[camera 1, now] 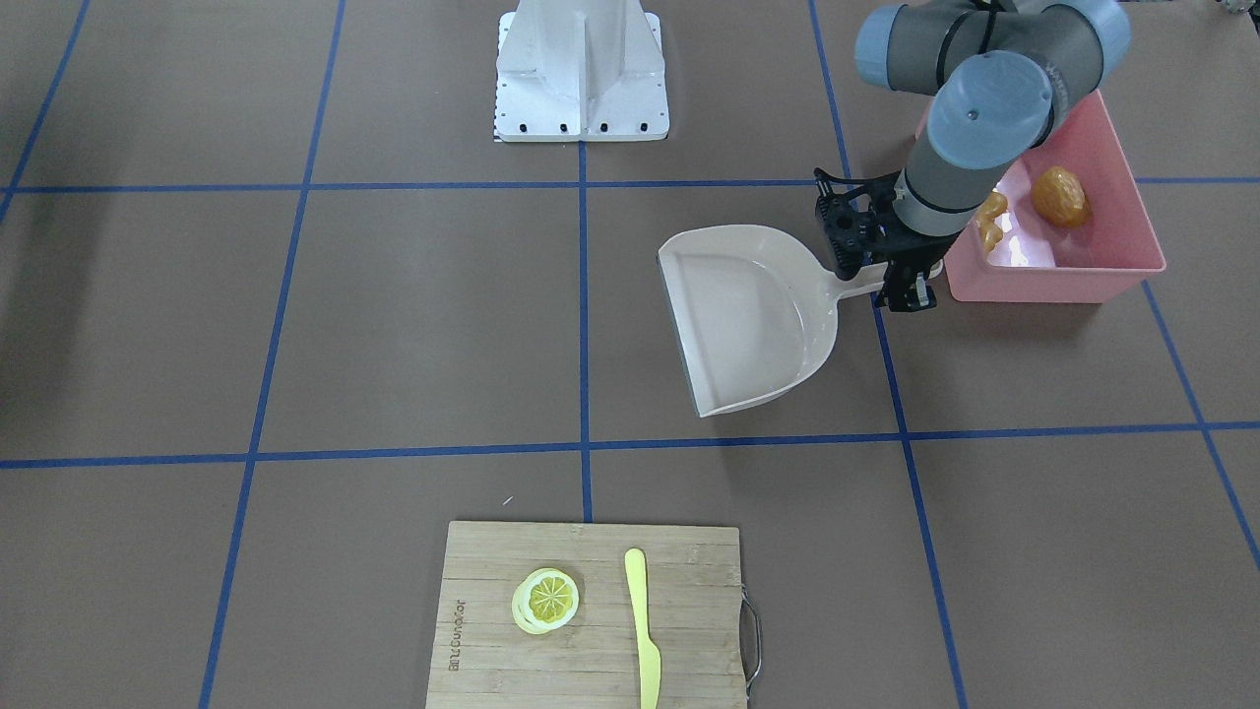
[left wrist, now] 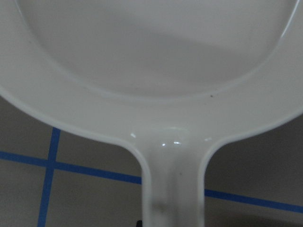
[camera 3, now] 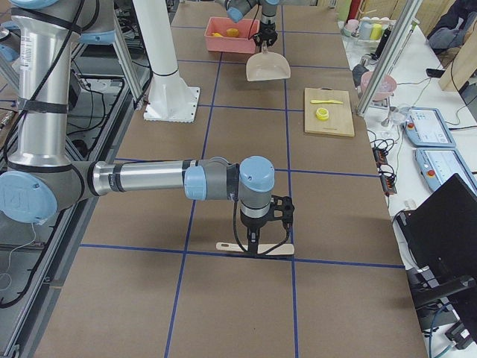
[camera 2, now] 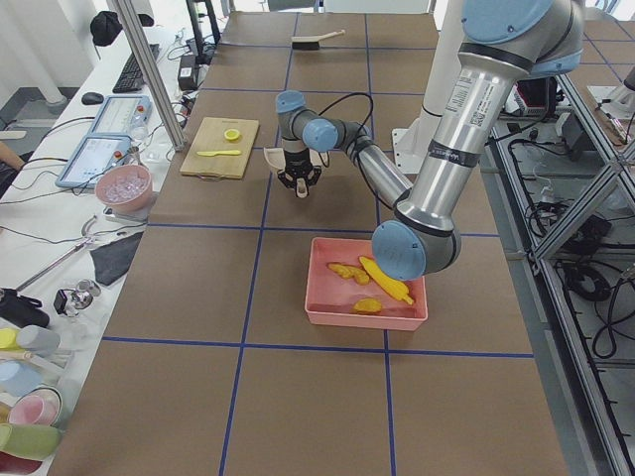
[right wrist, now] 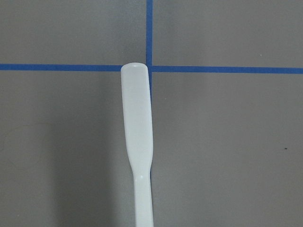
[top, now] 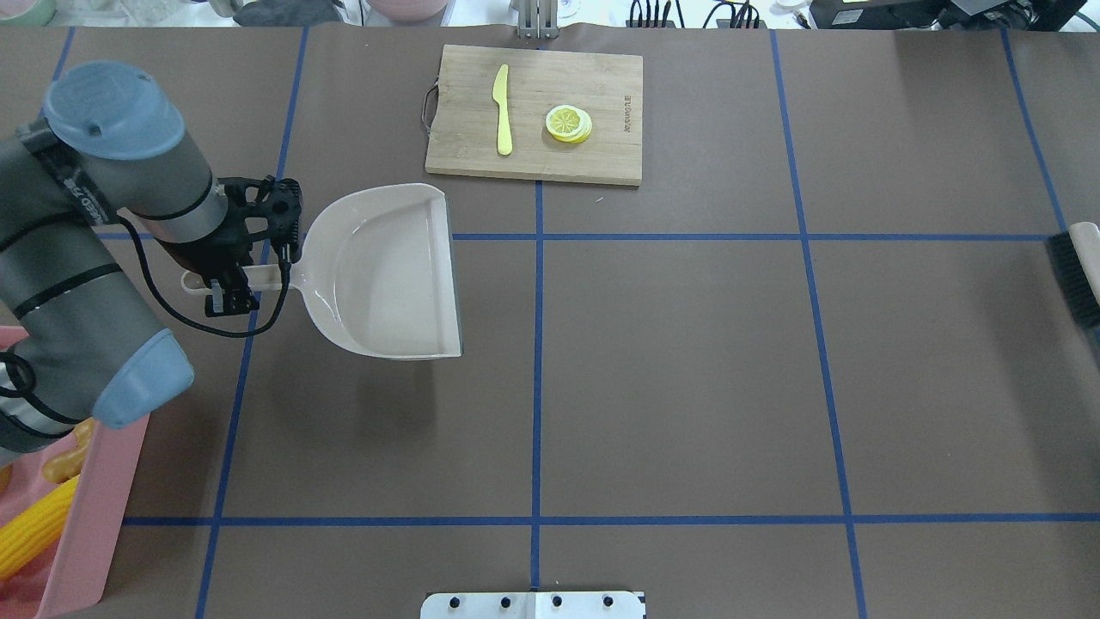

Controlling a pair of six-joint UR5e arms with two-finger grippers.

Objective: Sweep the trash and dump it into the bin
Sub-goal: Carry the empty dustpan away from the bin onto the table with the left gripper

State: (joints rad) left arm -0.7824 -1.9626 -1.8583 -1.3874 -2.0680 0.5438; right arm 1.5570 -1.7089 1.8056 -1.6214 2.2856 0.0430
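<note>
Lowering the empty dustpan (top: 387, 275) flat onto the desk (top: 687, 387) near the bin (camera 1: 1083, 271) holding corn cob (top: 34, 524), ginger root (camera 1: 989, 222) and potato (camera 1: 1060, 195), spreading the left claw (camera 1: 879, 284), now pinching its handle, only once settled.

Bright, even light; soft shadows, glare on the dustpan (camera 1: 748, 315).

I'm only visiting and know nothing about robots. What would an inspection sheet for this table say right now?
Surface: brown table with blue tape grid.
Job's things: ginger, potato and corn lie in the pink bin; dustpan empty.
Clutter: cutting board carrying lemon slice and knife.
Claws: left claw shut on the dustpan handle; right claw over the brush, open or shut cannot be told.
Cables: black cable loops from left wrist.
Surroundings: side bench with tablets and a pink bowl.
</note>
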